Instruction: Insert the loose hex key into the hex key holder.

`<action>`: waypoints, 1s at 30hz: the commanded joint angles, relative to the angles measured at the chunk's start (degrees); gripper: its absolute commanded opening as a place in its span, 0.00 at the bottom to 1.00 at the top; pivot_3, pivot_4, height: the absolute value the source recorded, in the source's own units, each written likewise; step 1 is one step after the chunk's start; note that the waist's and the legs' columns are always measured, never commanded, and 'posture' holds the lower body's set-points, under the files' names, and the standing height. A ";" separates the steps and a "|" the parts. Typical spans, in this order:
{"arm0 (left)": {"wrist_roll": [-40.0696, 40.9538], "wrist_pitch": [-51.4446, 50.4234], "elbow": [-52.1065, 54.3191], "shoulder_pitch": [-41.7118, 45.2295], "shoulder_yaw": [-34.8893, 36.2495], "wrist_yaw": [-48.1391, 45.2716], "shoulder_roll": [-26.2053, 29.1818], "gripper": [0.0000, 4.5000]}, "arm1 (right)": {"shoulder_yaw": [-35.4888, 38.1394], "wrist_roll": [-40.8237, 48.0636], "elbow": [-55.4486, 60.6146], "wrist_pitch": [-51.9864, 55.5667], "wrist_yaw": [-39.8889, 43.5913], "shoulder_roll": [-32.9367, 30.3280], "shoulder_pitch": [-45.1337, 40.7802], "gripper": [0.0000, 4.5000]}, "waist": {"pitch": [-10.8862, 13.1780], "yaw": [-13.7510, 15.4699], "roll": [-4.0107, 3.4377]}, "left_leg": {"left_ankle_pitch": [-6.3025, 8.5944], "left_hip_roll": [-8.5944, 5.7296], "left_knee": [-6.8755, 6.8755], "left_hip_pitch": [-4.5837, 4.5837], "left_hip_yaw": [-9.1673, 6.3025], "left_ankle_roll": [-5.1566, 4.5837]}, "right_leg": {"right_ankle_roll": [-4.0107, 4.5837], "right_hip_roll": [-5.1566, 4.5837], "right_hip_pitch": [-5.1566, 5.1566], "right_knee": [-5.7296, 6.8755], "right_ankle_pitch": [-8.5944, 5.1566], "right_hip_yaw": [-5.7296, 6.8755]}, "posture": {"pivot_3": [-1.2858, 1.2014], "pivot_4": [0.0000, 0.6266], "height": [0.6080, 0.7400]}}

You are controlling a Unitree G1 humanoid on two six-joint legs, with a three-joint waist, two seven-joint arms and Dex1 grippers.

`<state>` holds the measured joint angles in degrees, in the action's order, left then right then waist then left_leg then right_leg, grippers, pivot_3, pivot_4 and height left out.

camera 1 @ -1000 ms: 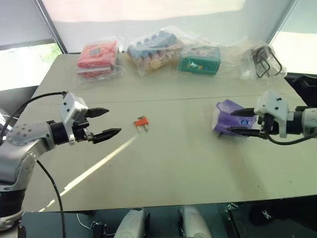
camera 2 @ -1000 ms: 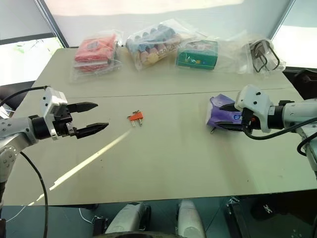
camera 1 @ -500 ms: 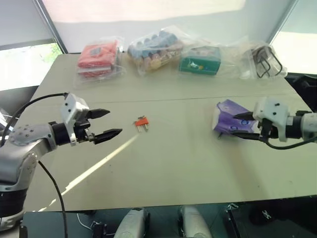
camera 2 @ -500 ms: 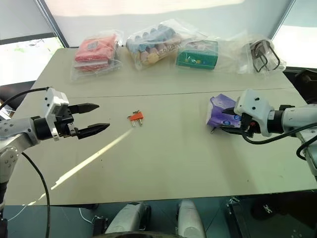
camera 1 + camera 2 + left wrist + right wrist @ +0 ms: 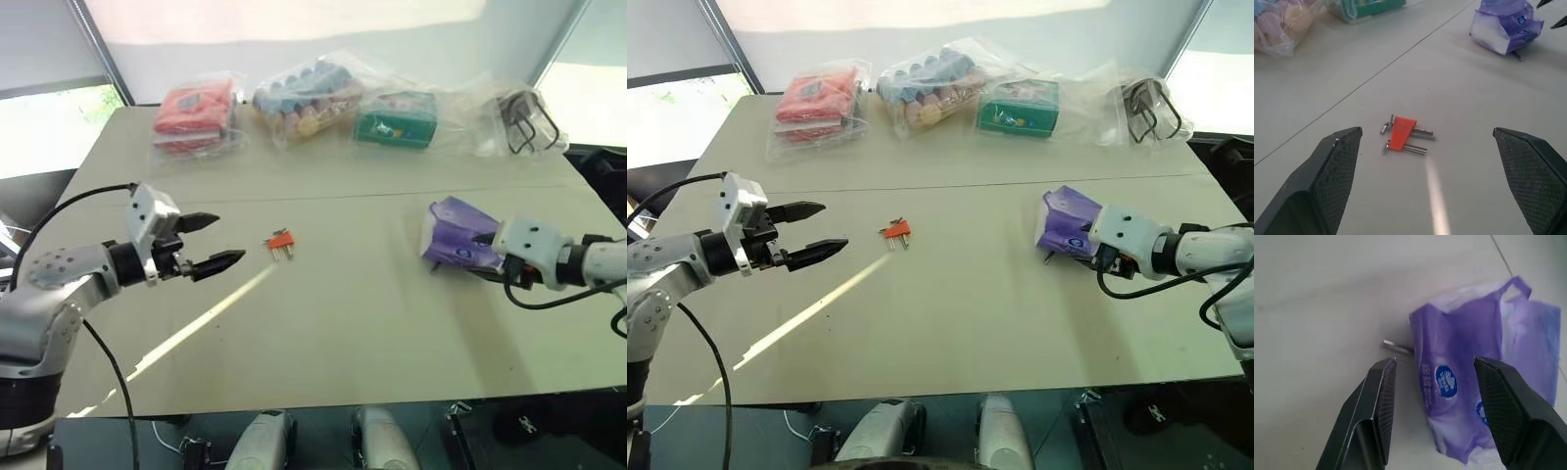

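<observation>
Reaching for the packet over the loose hex key

The right gripper (image 5: 1432, 396), fingers apart, straddles a purple packet (image 5: 1068, 227); the loose hex key (image 5: 1398, 347) pokes from under it. Next: pinch the packet. The left gripper (image 5: 217, 243) gapes near the hex key holder (image 5: 281, 241), mid-tabletop.

The holder (image 5: 1402, 134), a small red-orange clip with short metal keys projecting from both ends, is laid flat near the middle of the table. Well apart from it, only one grey end of the loose key (image 5: 1397, 347) is seen, the rest hidden.
</observation>
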<state>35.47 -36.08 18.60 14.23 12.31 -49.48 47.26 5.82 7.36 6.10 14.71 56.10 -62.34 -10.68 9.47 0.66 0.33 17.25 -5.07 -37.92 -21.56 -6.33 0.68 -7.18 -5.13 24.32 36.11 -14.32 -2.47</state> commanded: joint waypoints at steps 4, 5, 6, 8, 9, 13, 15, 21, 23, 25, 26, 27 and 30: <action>-0.43 0.61 2.53 0.30 0.11 0.86 0.02 1.00 | -2.02 -7.03 -3.08 -5.18 -6.95 3.78 0.08 0.57 | 0.00 -0.10 -0.01 | -0.07 0.00 0.00 0.02 0.02 0.12 | 0.00 0.03 0.01 0.02 0.00 -0.02 | 0.52 0.24 1.00; -0.46 0.64 2.62 0.27 0.06 0.90 0.05 1.00 | -2.44 -7.65 -3.50 -5.77 -7.43 4.18 0.07 0.57 | 0.00 -0.08 -0.01 | -0.07 0.00 0.00 0.02 0.02 0.12 | 0.00 0.04 0.01 0.02 0.00 -0.02 | 0.52 0.24 1.00; -0.60 0.76 2.68 0.25 -0.08 0.95 0.10 1.00 | -2.91 -8.51 -4.10 -6.28 -8.09 4.61 -0.02 0.57 | 0.00 -0.07 -0.01 | -0.07 0.00 0.00 0.02 0.01 0.12 | 0.00 0.05 0.02 0.02 0.00 -0.02 | 0.52 0.24 1.00; -0.81 0.88 2.89 0.27 -0.39 1.11 0.16 1.00 | -4.03 -10.74 -5.98 -8.32 -9.54 5.20 -0.19 0.57 | 0.00 -0.07 0.00 | -0.07 0.00 0.00 0.02 0.02 0.12 | 0.00 0.08 0.02 0.02 0.00 -0.02 | 0.52 0.24 1.00; -0.86 0.86 2.98 0.32 -0.47 1.22 0.13 1.00 | -4.39 -11.83 -6.87 -8.93 -10.32 5.37 -0.39 0.57 | 0.00 -0.08 -0.01 | -0.07 0.00 0.00 0.02 0.02 0.12 | 0.00 0.09 0.01 0.02 0.00 -0.02 | 0.52 0.24 1.00; -1.00 0.74 3.27 0.53 -0.62 1.67 -0.14 1.00 | -5.33 -13.86 -9.73 -10.99 -12.20 6.15 -1.35 0.57 | 0.00 -0.05 0.00 | -0.10 -0.01 -0.01 0.02 0.03 0.17 | 0.00 0.10 0.01 0.02 0.00 -0.02 | 0.52 0.24 1.00; -1.17 0.75 3.54 0.32 -0.69 1.84 -0.25 1.00 | -5.41 -14.32 -10.77 -11.03 -13.25 7.17 -2.06 0.43 | 0.00 -0.08 0.00 | -0.10 -0.01 -0.01 0.02 0.03 0.17 | 0.00 0.10 0.01 0.03 0.00 -0.03 | 0.52 0.24 1.00; -1.15 0.53 4.19 -0.04 -0.70 2.59 -0.59 1.00 | -5.47 -14.96 -11.91 -12.18 -13.79 8.08 -2.65 0.01 | 0.00 -0.10 0.00 | -0.10 0.00 -0.01 0.02 0.04 0.17 | 0.00 0.11 0.01 0.03 0.00 -0.03 | 0.52 0.24 1.00; -1.20 0.62 4.12 -0.06 -0.68 2.59 -0.61 1.00 | -5.30 -15.13 -11.98 -12.35 -13.98 8.27 -2.68 0.01 | 0.00 -0.09 -0.01 | -0.10 -0.01 -0.01 0.02 0.03 0.17 | 0.00 0.11 0.01 0.04 0.00 -0.03 | 0.52 0.24 1.00; -1.42 0.72 3.96 0.35 -1.11 2.80 -0.88 1.00 | -3.92 -14.76 -11.91 -11.26 -15.69 9.26 -2.43 0.01 | 0.00 -0.09 0.00 | -0.10 -0.01 -0.01 0.03 0.03 0.18 | 0.00 0.11 0.01 0.04 0.00 -0.03 | 0.52 0.24 1.00; -1.48 0.72 3.93 0.55 -1.33 2.88 -1.03 1.00 | -3.03 -14.79 -12.11 -10.84 -17.52 10.06 -2.57 0.01 | -0.01 -0.09 0.00 | -0.10 -0.01 -0.01 0.03 0.04 0.18 | 0.00 0.11 0.01 0.04 0.00 -0.03 | 0.52 0.24 1.00; -1.52 0.71 3.90 0.77 -1.55 2.96 -1.19 1.00 | -2.18 -15.14 -12.46 -10.12 -19.74 10.92 -2.90 0.01 | -0.01 -0.08 0.00 | -0.11 -0.01 -0.02 0.03 0.03 0.18 | 0.00 0.11 0.01 0.04 0.00 -0.03 | 0.52 0.24 1.00; -1.94 1.13 3.35 1.48 -2.38 2.77 -1.49 1.00 | 1.43 -17.68 -14.27 -6.72 -31.21 14.77 -4.96 0.01 | -0.01 -0.09 -0.01 | -0.15 -0.01 -0.02 0.02 0.03 0.26 | 0.00 0.11 0.02 0.06 0.00 -0.04 | 0.52 0.24 1.00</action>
<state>34.10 -35.97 21.01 14.39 9.67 -46.79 45.75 2.92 -9.04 -8.14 6.37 31.40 -48.10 -13.78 9.46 0.57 0.32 17.06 -5.09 -37.94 -21.54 -6.28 0.99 -7.18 -5.03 24.35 36.17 -14.32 -2.53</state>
